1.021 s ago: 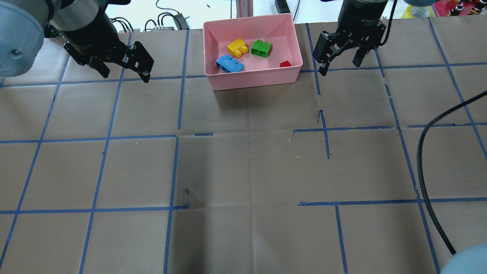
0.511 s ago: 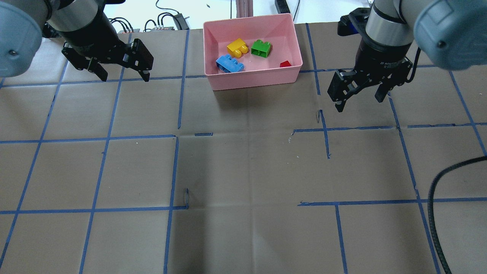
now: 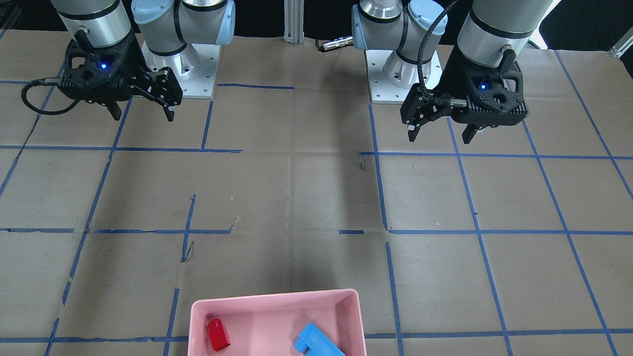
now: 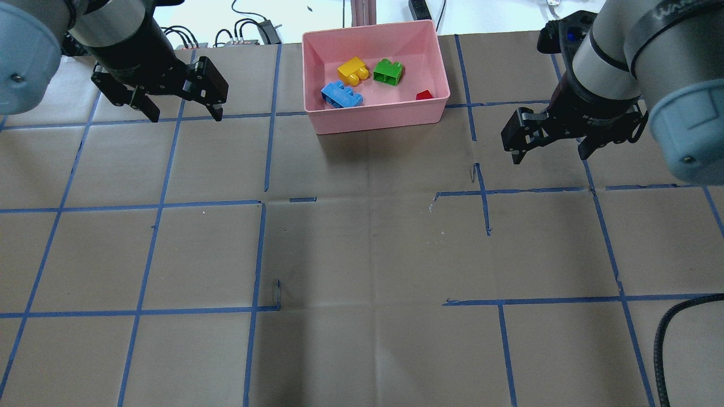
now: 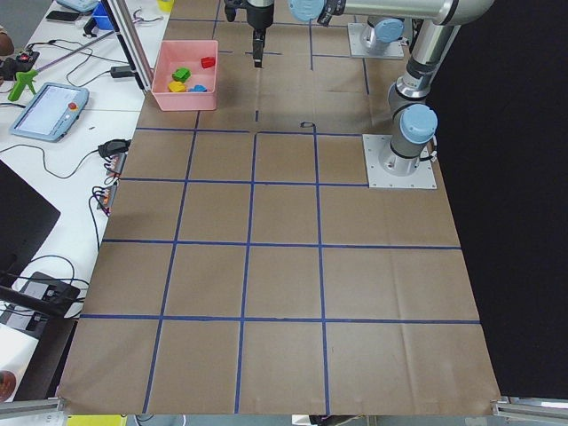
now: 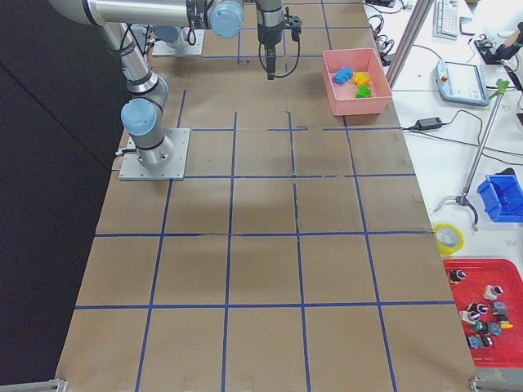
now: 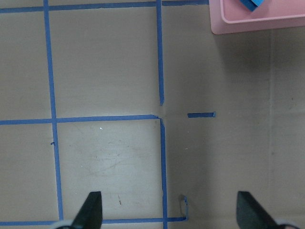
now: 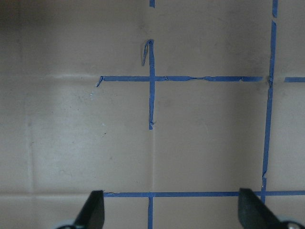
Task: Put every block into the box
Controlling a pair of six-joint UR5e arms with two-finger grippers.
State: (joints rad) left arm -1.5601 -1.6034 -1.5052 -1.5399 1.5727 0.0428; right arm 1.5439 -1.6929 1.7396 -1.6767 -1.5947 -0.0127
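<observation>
The pink box (image 4: 376,120) stands at the table's far edge, centre. In it lie the yellow block (image 4: 352,70), the green block (image 4: 388,72), the light blue block (image 4: 341,94) and the small red block (image 4: 424,95). The front-facing view shows the box (image 3: 277,298) with the red block (image 3: 218,334) and the blue block (image 3: 319,341). My left gripper (image 4: 185,113) is open and empty, left of the box. My right gripper (image 4: 550,155) is open and empty, right of the box and nearer to me. The left wrist view shows a box corner (image 7: 257,24).
Blue tape lines (image 4: 260,203) grid the brown paper table cover. A black cable (image 4: 659,350) hangs at the near right. Cables and a power strip (image 4: 249,28) lie beyond the far edge, next to the box.
My right gripper has moved away from the box's right side, toward the right and nearer to me, still open. My left gripper has barely moved. The blocks have not moved.
</observation>
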